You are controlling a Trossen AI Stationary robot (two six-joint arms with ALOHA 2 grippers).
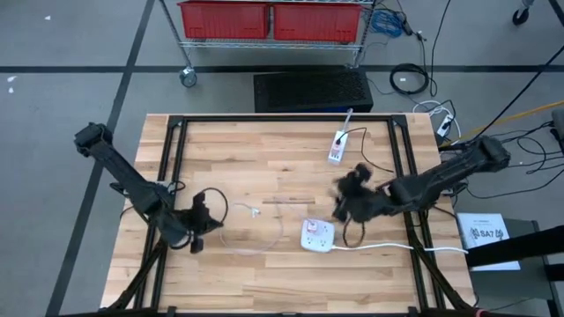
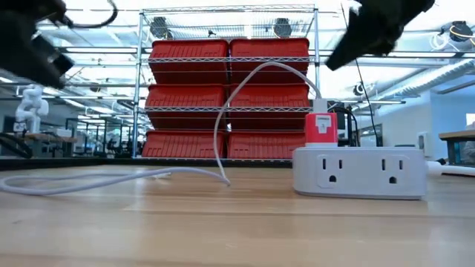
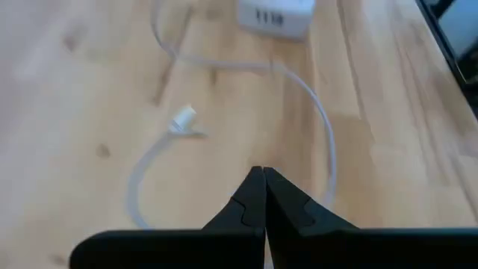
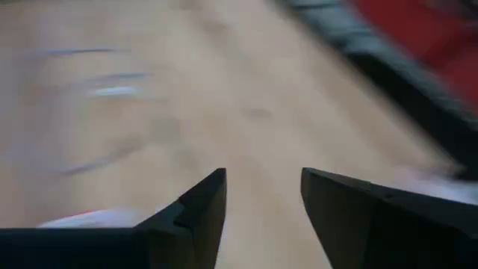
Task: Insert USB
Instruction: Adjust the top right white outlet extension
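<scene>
A white power strip (image 1: pixel 317 235) lies on the wooden table, right of the middle. A red-and-white USB plug (image 2: pixel 320 127) stands in its top. From the plug a white cable (image 2: pixel 223 133) arches over and lies in a loop on the table (image 1: pixel 251 233). The cable's free end (image 3: pixel 183 119) rests flat on the wood. My right gripper (image 1: pixel 346 201) hovers open and empty above and just beyond the strip. My left gripper (image 3: pixel 263 187) is shut and empty, raised over the table's left side beside the cable loop.
A second white strip with a red label (image 1: pixel 337 145) and its cord lie near the table's far edge. Black frame rails (image 1: pixel 172 150) run along the table's sides. Beyond the far edge stand a black case (image 1: pixel 313 90) and a rack of red bins (image 2: pixel 226 100).
</scene>
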